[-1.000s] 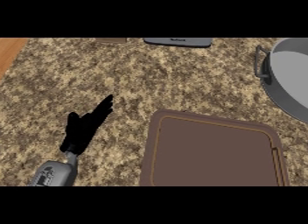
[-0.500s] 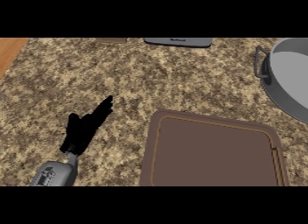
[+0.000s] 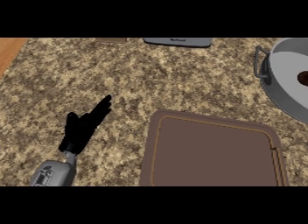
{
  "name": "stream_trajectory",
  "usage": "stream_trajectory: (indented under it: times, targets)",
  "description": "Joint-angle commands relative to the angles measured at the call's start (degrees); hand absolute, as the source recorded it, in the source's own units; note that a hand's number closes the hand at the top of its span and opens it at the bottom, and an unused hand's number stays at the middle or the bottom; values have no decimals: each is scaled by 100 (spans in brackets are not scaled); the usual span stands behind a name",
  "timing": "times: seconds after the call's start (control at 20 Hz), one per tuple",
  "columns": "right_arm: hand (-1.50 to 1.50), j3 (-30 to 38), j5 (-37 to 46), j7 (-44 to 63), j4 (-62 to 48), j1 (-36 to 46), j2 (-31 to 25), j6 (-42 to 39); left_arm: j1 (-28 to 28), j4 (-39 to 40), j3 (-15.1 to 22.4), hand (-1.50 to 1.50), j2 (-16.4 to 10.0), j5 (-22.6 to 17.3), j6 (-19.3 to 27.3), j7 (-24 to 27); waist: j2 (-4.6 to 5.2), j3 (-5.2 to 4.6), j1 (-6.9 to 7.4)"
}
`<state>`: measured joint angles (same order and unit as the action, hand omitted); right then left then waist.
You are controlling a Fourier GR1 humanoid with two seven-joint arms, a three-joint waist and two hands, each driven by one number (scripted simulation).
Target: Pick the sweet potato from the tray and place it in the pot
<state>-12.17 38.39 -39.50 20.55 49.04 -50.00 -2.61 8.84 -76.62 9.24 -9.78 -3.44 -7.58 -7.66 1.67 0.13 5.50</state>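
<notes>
Head view: one tray [image 3: 215,157], one pot [image 3: 287,65]

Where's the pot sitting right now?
In the head view the pot is at the upper right, cut off by the right edge, just beyond the far right corner of the tray.

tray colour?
The tray is dark brown, with a thin tan line just inside its rim. It shows best in the head view.
</notes>
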Motion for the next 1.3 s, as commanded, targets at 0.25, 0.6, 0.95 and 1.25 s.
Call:
stream_trajectory:
  times: [0.25, 0.6, 0.95, 1.25]
  targets:
    - [-150, -727, 970, 1097, -1101, 584, 880, -469, 18, 38, -31, 0, 88, 65, 84, 101, -21, 6, -91]
    - [-150, 992, -823, -161, -1207, 808, 1040, -980, -111, 93, -71, 0, 13, 105, 97, 62, -46, 20, -277]
    - [-150, 2431, -2216, 262, -1670, 1261, 599, -1529, -180, 106, 66, 0, 285, 206, 267, 204, -25, 13, -293]
    - [-150, 3121, -2879, 466, -1868, 1224, -155, -1741, -204, -317, 33, 0, 94, 130, 129, -19, 14, 37, -126]
